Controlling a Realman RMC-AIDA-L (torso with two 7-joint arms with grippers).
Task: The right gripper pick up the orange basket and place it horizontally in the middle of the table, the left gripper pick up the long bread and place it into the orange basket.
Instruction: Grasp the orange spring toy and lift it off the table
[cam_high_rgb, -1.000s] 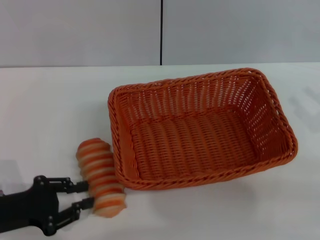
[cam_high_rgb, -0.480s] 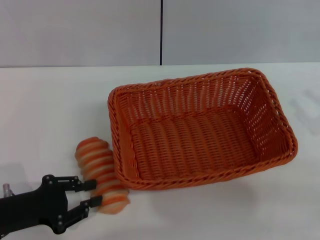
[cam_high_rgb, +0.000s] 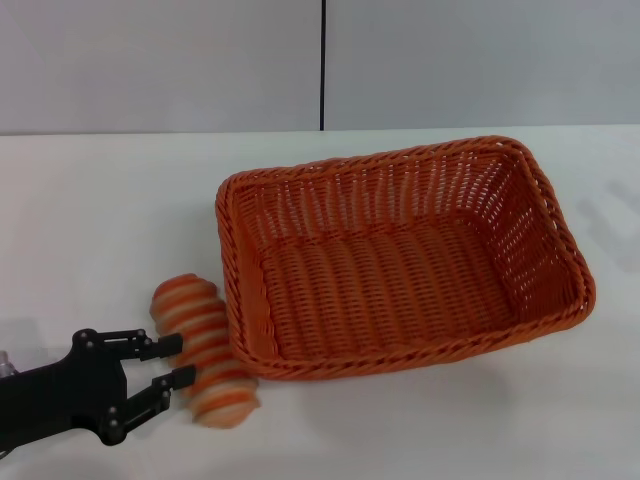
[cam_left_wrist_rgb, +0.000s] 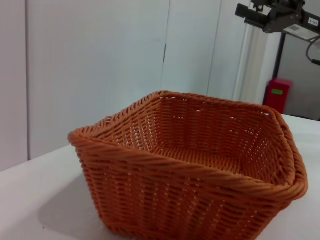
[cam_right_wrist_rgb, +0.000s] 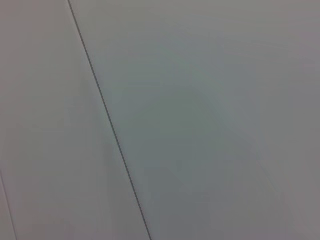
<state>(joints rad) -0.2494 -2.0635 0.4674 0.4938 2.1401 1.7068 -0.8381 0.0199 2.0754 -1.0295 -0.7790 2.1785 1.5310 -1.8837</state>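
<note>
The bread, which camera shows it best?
Head view: the bread lies beside the basket, with the left gripper at it. The left wrist view shows the basket but not the bread; the right wrist view shows neither.

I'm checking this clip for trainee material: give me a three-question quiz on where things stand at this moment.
1. True or false: the long bread already lies inside the orange basket.
2. Which gripper is at the bread? A) the left gripper B) the right gripper C) both
3. Fill in: the bread lies on the table, against the basket's ____ near corner, by the robot's own sides.

Key
1. False: it lies on the table outside the basket, touching its rim.
2. A: its jaws are spread and reach the bread's side; whether they grip it cannot be told. The right gripper is out of the head view.
3. left
</note>
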